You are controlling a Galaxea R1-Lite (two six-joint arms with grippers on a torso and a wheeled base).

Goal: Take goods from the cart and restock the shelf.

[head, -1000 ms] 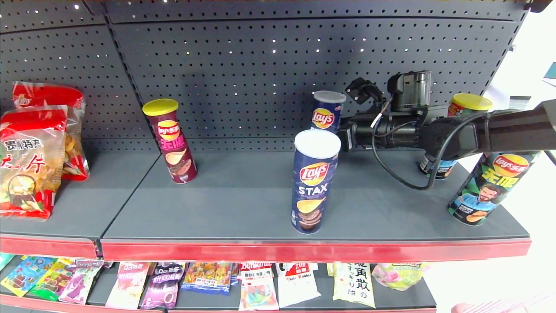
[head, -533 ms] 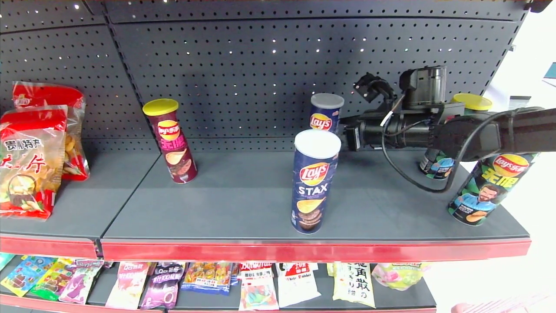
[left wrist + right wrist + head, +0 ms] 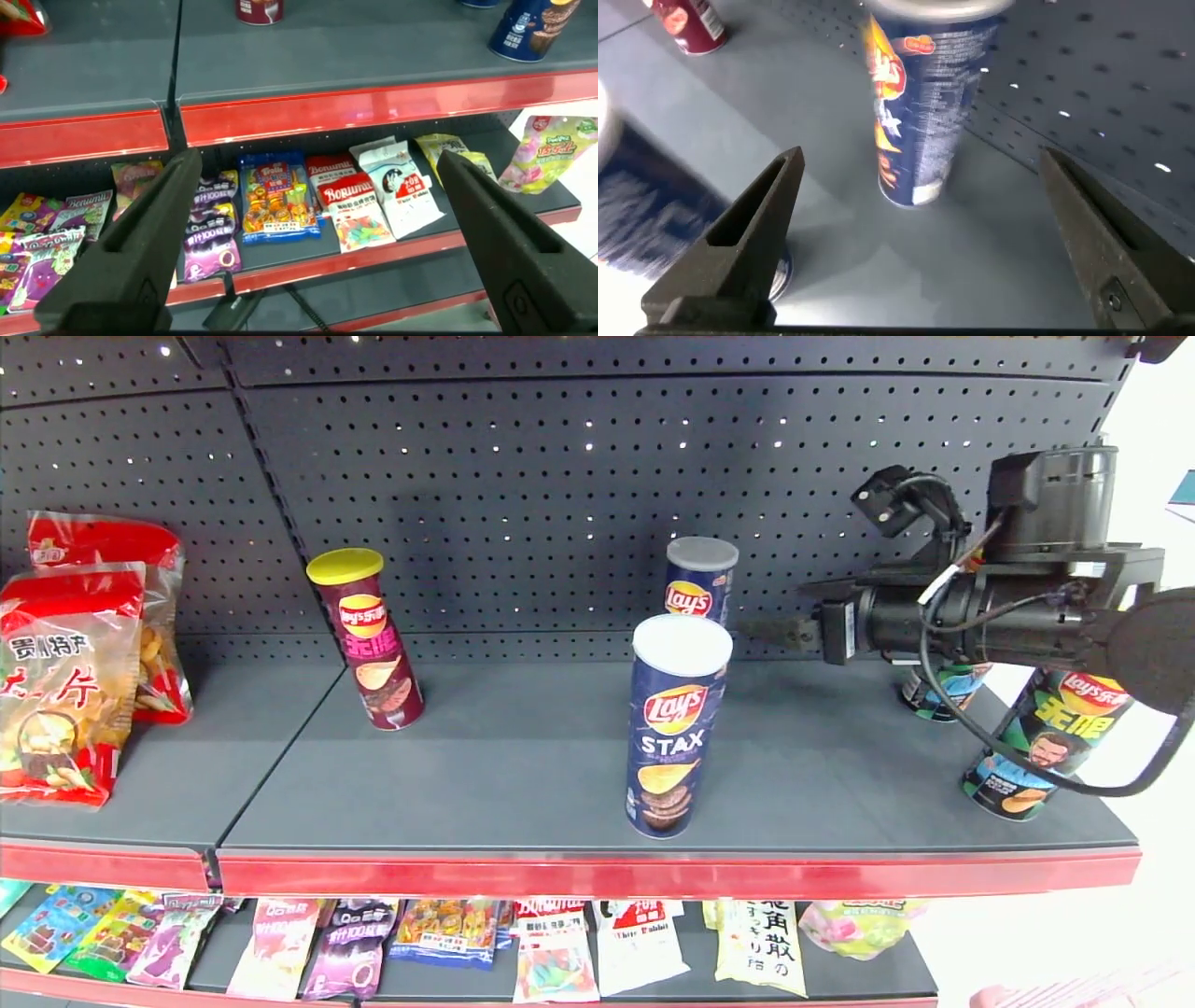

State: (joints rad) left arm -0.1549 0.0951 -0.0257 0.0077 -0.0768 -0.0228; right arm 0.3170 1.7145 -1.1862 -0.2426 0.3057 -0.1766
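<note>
Far left of the right pincer [image 3: 756,633]: maroon can [image 3: 369,635] with a yellow lid, upright on the shelf [image 3: 523,765], in the same spot as a second ago.
Left of the pincer and nearer the shelf's red edge: front blue can [image 3: 677,723], upright and unmoved.
Just left of the pincer's tips: rear blue can [image 3: 700,581], upright against the pegboard back panel [image 3: 523,476]. A second ago the pincer was right up against it. Now it stands by itself, a touch lower and further left than then.
Change: the right arm has drawn back to the right, so a small gap has opened between its tips and the rear blue can.
Meaning for the task: I judge this can placed and let go. The next item would have to come from the cart.
Risk: the can is tall and narrow, so a finger brushing it on the way out could tip it.
Left pincer [image 3: 318,157]: fingers spread wide and holding nothing. Snack bags [image 3: 276,196] on the lower shelf lie ahead of it.
Right pincer: fingers spread wide and empty. In the right wrist view the rear blue can stands ahead, beyond the tips.
Right arm pose: stretched level across the shelf from the right, with the pincer pointing left at the rear blue can.
Right of the pincer, under the forearm: green can [image 3: 1041,747] at the shelf's right end. A second green can [image 3: 943,689] further back is largely hidden by the arm.
</note>
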